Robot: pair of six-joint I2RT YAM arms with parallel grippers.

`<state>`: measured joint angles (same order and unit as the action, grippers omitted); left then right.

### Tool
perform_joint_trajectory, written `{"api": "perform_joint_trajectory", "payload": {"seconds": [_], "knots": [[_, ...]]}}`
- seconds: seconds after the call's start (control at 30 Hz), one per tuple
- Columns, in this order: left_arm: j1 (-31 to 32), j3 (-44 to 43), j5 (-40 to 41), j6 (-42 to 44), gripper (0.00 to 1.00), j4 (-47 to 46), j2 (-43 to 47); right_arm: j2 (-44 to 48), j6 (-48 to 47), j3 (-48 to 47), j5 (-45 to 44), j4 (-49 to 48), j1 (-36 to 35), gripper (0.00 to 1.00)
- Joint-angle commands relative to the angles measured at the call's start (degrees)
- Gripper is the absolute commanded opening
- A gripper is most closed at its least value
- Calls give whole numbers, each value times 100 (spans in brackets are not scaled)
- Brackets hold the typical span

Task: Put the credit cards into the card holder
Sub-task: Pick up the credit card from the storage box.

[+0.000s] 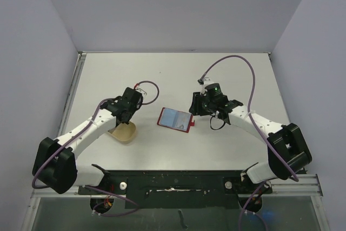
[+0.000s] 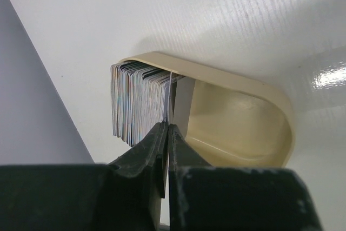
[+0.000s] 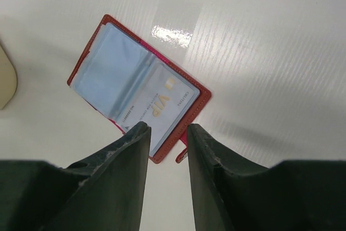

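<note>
- Top view: red wallet (image 1: 175,119) lying open and flat in the middle of the table (image 1: 227,74). Beige dish (image 1: 125,133) at 8 o'clock of it, well apart. Down over the dish's 12 o'clock end, the left gripper (image 1: 127,116). Just at 2 o'clock of the wallet, the right gripper (image 1: 195,111).
- Left wrist view: stack of cards (image 2: 135,104) standing on edge at the dish's (image 2: 232,82) 9 o'clock end. Pinched tight on a single card (image 2: 170,87) at the stack's 3 o'clock side, the left gripper (image 2: 167,133).
- Right wrist view: right gripper (image 3: 167,139) with jaws apart, gripping nothing, above the wallet's (image 3: 113,74) 5 o'clock corner. Pale card marked VIP (image 3: 162,104) tucked in the wallet's 4 o'clock half. Red snap tab (image 3: 182,157) showing between the fingers.
</note>
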<state>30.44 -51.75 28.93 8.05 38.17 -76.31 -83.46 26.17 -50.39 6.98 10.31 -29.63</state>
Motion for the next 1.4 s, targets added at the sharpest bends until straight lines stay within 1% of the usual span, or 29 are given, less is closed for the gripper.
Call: {"api": "perform_joint_trajectory", "payload": {"seconds": [0.0,0.1,0.23,0.33,0.47,0.6,0.73,0.8,0.83,0.9,1.07,1.2,1.37], "knots": [[13,-579,-342,-355,0,421,130,215,193,-131,69,-238,-78,34],[15,-816,-416,-633,0,679,47,81,457,-172,-48,-179,-133,33],[13,-1139,-497,-1157,0,870,-14,53,690,-130,-49,-341,-210,33],[14,-1284,-559,-1489,0,828,71,20,680,-120,178,-534,-272,35],[6,-1249,-860,-1608,0,519,425,99,613,-80,632,-853,-298,36],[-62,-1058,-1546,-1713,0,15,1004,292,720,140,1274,-1583,-305,37],[-129,-804,-2455,-1915,0,-551,1514,525,1076,350,1780,-2385,-346,38],[-144,-672,-2925,-2056,0,-841,1713,659,1293,521,2000,-2962,-351,39],[-149,-603,-3169,-2135,0,-976,1786,744,1410,631,2114,-3403,-351,39],[-152,-526,-3640,-2292,0,-1148,1860,883,1632,797,2252,-3899,-366,40],[-161,-343,-4640,-2697,0,-1516,1914,1014,1810,717,2483,-4097,-368,40],[-165,73,-5420,-3180,0,-2271,2042,997,1982,762,2642,-4383,-377,40],[-167,403,-6034,-3674,0,-3030,2114,907,2119,834,2894,-4682,-379,42]]}}
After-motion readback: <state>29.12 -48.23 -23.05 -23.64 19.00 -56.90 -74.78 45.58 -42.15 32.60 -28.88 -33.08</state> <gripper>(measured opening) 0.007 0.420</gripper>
